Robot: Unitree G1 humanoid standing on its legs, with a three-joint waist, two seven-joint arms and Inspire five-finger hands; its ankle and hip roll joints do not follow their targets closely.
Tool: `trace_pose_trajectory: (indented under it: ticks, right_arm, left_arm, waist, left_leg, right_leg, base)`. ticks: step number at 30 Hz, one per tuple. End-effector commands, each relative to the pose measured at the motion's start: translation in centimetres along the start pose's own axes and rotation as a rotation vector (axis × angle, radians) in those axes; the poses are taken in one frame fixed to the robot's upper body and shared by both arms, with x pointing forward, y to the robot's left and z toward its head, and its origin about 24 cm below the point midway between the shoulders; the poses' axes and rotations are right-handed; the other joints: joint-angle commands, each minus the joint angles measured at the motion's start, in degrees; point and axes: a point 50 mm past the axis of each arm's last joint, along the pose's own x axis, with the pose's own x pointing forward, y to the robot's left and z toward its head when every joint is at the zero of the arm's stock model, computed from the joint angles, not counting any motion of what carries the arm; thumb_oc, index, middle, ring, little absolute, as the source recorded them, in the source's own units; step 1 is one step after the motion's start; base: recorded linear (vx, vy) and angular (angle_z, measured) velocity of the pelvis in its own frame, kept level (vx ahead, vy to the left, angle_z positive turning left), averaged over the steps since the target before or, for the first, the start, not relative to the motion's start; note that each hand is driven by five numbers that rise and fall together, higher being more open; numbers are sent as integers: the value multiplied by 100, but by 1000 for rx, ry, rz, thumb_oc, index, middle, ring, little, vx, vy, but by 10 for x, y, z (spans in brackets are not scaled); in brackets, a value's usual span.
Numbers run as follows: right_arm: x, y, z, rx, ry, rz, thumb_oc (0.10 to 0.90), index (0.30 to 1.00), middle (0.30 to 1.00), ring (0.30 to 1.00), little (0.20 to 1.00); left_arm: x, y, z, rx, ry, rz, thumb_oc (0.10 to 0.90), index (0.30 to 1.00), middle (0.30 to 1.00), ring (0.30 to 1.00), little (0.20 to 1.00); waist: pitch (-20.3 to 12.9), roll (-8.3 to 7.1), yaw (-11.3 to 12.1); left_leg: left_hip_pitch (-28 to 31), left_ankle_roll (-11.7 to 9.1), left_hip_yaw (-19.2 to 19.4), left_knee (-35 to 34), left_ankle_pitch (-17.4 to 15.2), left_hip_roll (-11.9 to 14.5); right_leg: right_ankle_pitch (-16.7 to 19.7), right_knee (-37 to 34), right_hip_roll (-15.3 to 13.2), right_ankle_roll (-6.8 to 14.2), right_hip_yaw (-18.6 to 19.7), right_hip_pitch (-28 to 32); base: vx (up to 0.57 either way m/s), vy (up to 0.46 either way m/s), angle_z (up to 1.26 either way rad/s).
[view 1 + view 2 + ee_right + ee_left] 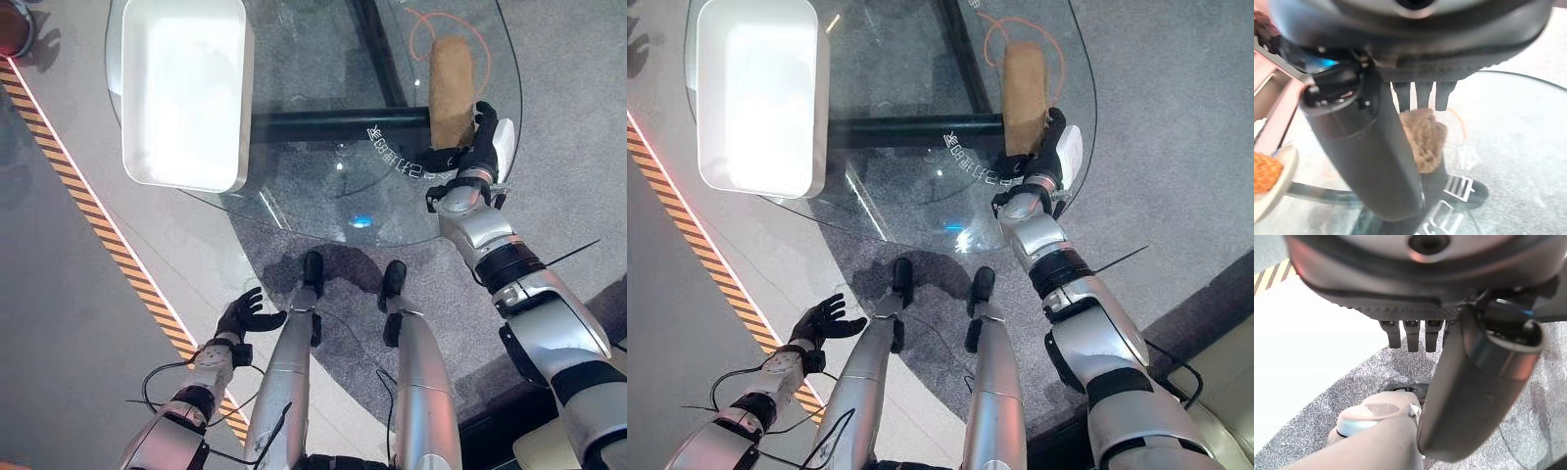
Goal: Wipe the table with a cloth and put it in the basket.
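While the right robot hand (482,147) is open around its near end, the brown cloth (451,88) lies folded long on the glass table (323,186).

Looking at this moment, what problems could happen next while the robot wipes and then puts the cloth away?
1. The right hand touches only the near end of the brown cloth, so the cloth may slip free or bunch.
2. The cloth lies close to the glass table's right edge and could slide off.
3. The white basket sits across the table, a long carry.
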Motion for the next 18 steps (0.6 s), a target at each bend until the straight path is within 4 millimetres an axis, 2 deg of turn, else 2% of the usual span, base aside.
trace_pose_trajectory:
  ticks: [1,15,16,17,18]
  right_arm:
    - [9,-19,48,-2,-165,-101,800,900,900,900,900]
    - [11,-17,49,-93,-191,-97,800,900,900,900,900]
    - [12,-18,51,-109,-194,-101,720,832,832,832,820]
    - [13,-19,52,-114,-194,-102,693,808,808,808,793]
    - [14,-19,52,-123,-194,-104,569,702,702,702,669]
  left_arm:
    - [-11,-5,-29,-14,63,1,800,900,900,900,900]
    - [-10,-10,-28,-7,65,-18,800,900,900,900,900]
    - [-10,-10,-27,-6,64,-20,800,900,900,900,900]
    - [-10,-10,-27,-6,64,-22,800,900,900,900,900]
    - [-10,-10,-27,-6,65,-23,800,900,900,900,900]
  waist:
    - [-110,314,-57]
    - [-110,399,-31]
    - [-110,410,-22]
    - [-110,413,-19]
    - [-110,419,-15]
  left_leg:
    - [14,137,243,203,-309,-332]
    - [-17,142,242,185,-287,-351]
    - [-17,149,236,184,-284,-363]
    - [-20,149,234,186,-283,-364]
    - [-20,150,234,190,-283,-361]
  right_leg:
    - [-179,-271,139,-75,-524,232]
    - [-144,-255,109,-48,-526,144]
    - [-136,-260,109,-46,-531,142]
    - [-136,-259,109,-46,-530,140]
    - [-137,-245,105,-44,-531,133]
  base:
    - [0,0,0]
    - [0,0,0]
    - [0,0,0]
    - [0,0,0]
    - [0,0,0]
